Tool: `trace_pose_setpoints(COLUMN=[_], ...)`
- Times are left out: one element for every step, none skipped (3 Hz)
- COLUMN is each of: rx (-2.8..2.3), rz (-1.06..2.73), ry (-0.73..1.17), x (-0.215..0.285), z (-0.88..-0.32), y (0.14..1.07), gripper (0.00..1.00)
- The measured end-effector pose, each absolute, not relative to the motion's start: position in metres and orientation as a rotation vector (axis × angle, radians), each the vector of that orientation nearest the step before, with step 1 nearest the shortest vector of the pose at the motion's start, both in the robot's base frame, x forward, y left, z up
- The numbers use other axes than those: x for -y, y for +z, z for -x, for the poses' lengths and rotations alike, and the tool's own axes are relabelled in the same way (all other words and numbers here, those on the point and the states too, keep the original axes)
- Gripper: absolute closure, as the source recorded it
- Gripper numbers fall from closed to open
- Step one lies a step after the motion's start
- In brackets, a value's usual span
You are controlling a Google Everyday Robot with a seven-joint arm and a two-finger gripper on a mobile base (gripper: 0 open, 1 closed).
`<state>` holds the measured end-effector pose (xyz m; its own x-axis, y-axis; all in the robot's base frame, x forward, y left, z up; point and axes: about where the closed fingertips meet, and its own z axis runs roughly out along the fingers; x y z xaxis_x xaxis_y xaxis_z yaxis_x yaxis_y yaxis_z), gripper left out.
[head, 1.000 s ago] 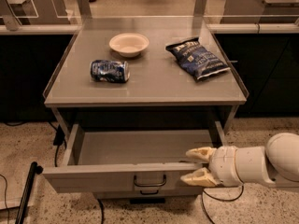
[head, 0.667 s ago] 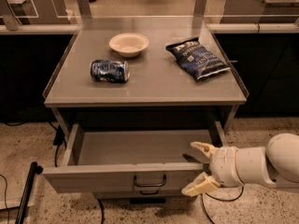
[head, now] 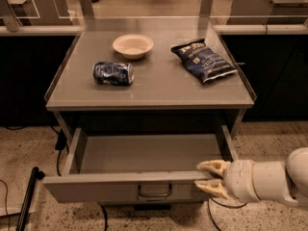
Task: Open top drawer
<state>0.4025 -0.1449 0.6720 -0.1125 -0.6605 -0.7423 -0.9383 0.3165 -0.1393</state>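
Observation:
The top drawer (head: 96,189) stands pulled out under the grey table top (head: 159,93). Its shallow grey tray (head: 144,153) shows and holds nothing I can see. A small dark loop handle (head: 155,191) sits at the centre of its front. My gripper (head: 208,177), cream-coloured, is at the right end of the drawer front, coming in from the lower right. Its fingers are apart, the upper fingertip (head: 211,166) at the front's top rim and the lower one (head: 210,187) against the front panel. The lower drawers are out of view.
On the table top lie a white bowl (head: 132,45), a blue can on its side (head: 113,73) and a dark chip bag (head: 203,60). A black pole (head: 28,198) and cables lie on the floor at left. Dark counters stand behind and at both sides.
The fingers spread wide about 0.7 s ago and now stand closer together at the drawer front's right end. The drawer stays pulled out.

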Motion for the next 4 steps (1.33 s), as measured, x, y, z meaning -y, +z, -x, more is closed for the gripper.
trace_pose_setpoints(rx=[-1.854, -1.847, -1.847, -1.847], rz=[1.392, 1.381, 1.381, 1.381], ry=[0.495, 0.504, 0.504, 0.504], x=[0.158, 0.161, 0.161, 0.161], z=[-0.375, -0.359, -0.359, -0.359], y=[0.673, 0.673, 0.673, 0.673], gripper=[1.00, 1.00, 0.86, 0.62])
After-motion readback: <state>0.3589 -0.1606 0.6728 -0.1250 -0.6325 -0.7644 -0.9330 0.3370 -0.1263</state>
